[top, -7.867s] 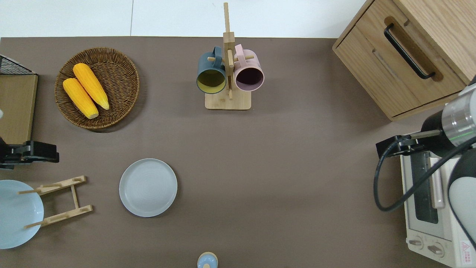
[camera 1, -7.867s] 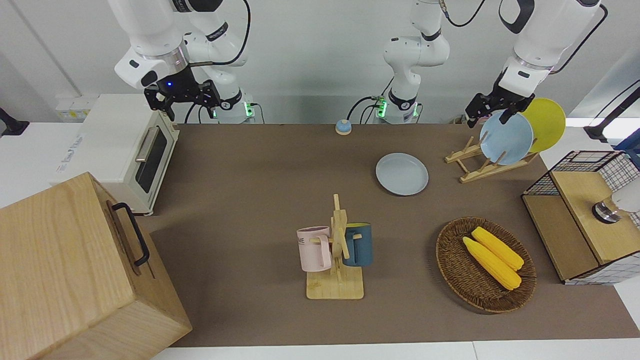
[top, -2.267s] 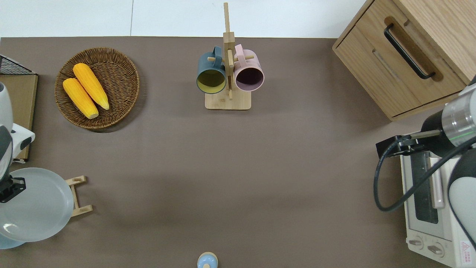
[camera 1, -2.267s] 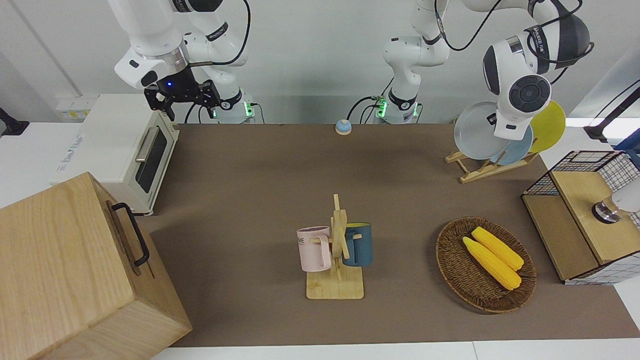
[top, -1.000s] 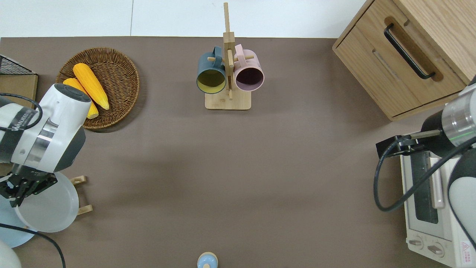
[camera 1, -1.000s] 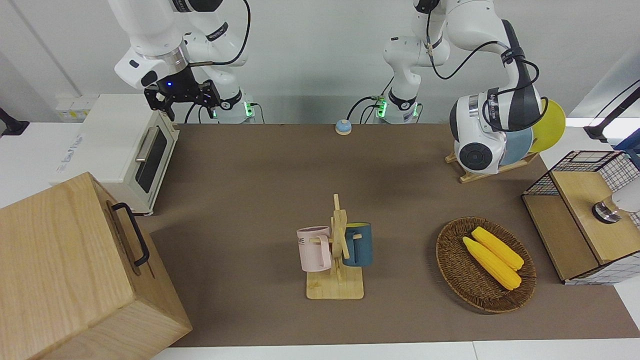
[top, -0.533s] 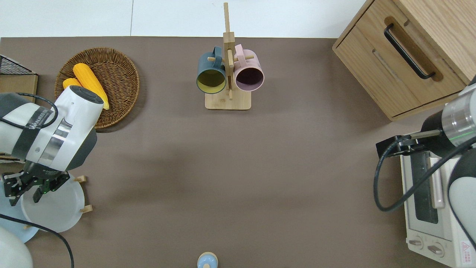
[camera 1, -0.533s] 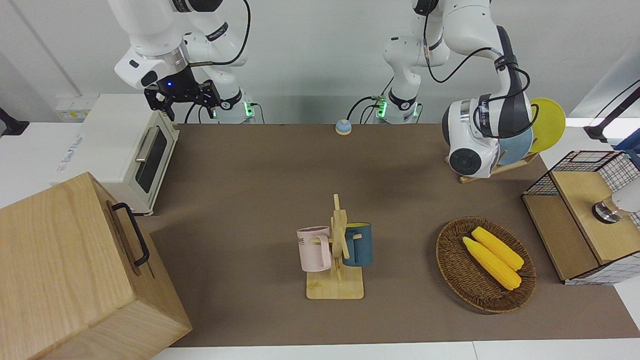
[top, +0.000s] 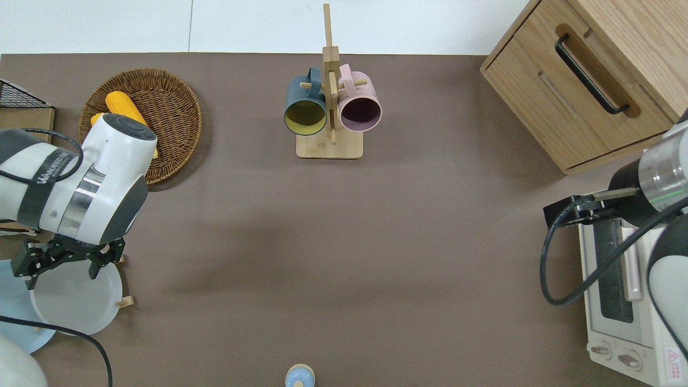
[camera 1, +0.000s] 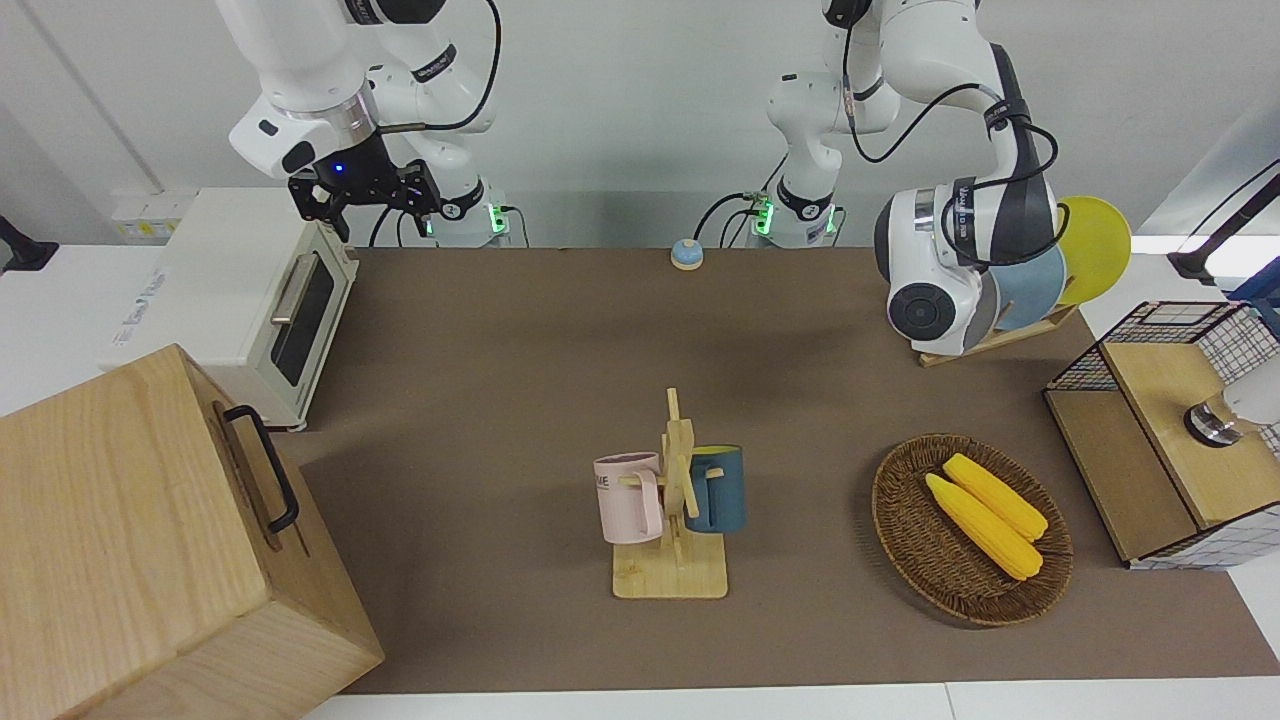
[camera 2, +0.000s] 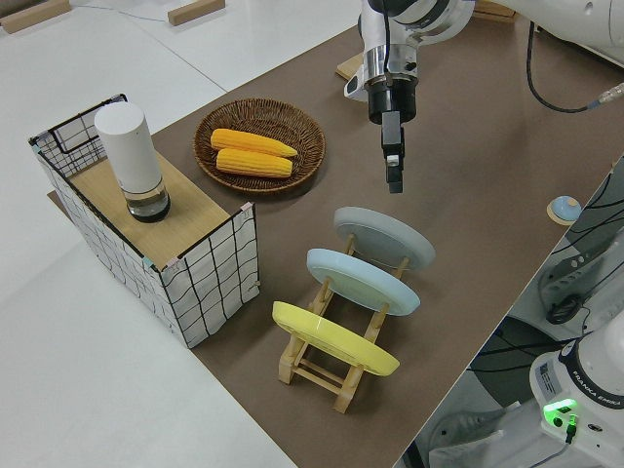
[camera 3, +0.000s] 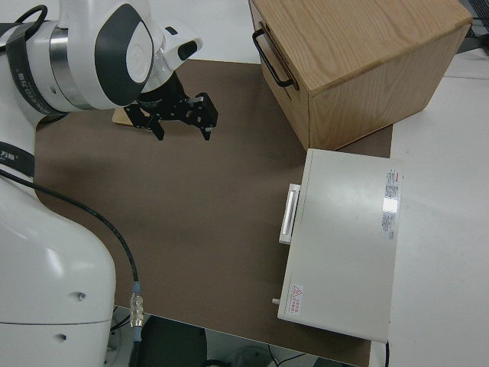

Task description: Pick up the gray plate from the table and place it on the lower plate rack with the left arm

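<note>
The gray plate (camera 2: 384, 237) stands leaning in the end slot of the lower plate rack (camera 2: 310, 360) farthest from the yellow plate (camera 2: 334, 338), at about nine o'clock on the bench in the overhead view. The left claw (top: 67, 259) hovers over its rim, fingers apart and holding nothing; the right arm is parked. Rigid, smooth and probably breakable, the plate is best pinched across its thin raised rim.
</note>
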You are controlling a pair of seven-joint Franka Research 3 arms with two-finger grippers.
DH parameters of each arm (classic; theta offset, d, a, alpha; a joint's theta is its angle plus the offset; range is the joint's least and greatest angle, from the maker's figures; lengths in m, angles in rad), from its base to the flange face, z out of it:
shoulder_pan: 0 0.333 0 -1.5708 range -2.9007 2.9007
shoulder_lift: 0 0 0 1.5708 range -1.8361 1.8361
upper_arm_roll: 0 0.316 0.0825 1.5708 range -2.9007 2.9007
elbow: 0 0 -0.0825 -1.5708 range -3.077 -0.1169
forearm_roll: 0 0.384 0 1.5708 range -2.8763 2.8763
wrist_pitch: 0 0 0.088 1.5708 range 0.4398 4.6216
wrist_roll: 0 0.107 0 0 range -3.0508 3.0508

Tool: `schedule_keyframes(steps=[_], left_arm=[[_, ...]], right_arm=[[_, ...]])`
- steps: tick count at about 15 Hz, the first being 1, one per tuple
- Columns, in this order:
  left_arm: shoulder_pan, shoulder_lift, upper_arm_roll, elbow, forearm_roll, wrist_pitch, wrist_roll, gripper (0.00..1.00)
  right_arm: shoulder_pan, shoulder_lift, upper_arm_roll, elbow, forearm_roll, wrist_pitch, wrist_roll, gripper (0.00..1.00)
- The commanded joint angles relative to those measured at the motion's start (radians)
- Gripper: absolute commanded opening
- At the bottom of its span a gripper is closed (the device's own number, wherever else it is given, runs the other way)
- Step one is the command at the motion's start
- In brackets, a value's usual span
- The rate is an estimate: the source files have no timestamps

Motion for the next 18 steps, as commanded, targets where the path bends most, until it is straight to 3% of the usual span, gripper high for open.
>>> schedule_keyframes(steps=[1,4,6,10,13,16,18], left_arm=[[0.019,-0.055,0.007,0.116,-0.161,0.009,0.000,0.99],[0.033,-0.098,0.014,0.179,-0.289,0.048,0.006,0.99],[0.034,-0.127,0.014,0.204,-0.329,0.051,0.078,0.99],[0.050,-0.216,0.037,0.213,-0.387,0.046,0.287,0.99],[0.048,-0.254,0.108,0.230,-0.447,0.048,0.474,0.99],[0.050,-0.273,0.112,0.235,-0.444,0.051,0.667,0.99],[0.053,-0.277,0.114,0.248,-0.455,0.069,0.727,0.99]], right_arm=[[-0.026,-0.002,0.023,0.010,-0.007,-0.014,0.013,0.983],[-0.026,-0.002,0.023,0.010,-0.007,-0.014,0.013,0.983],[-0.026,-0.002,0.023,0.010,-0.007,-0.014,0.013,0.983],[-0.026,-0.002,0.023,0.010,-0.007,-0.014,0.013,0.983],[-0.026,-0.002,0.023,0.010,-0.007,-0.014,0.013,0.983],[-0.026,-0.002,0.023,0.010,-0.007,-0.014,0.013,0.983],[-0.026,-0.002,0.023,0.010,-0.007,-0.014,0.013,0.983]])
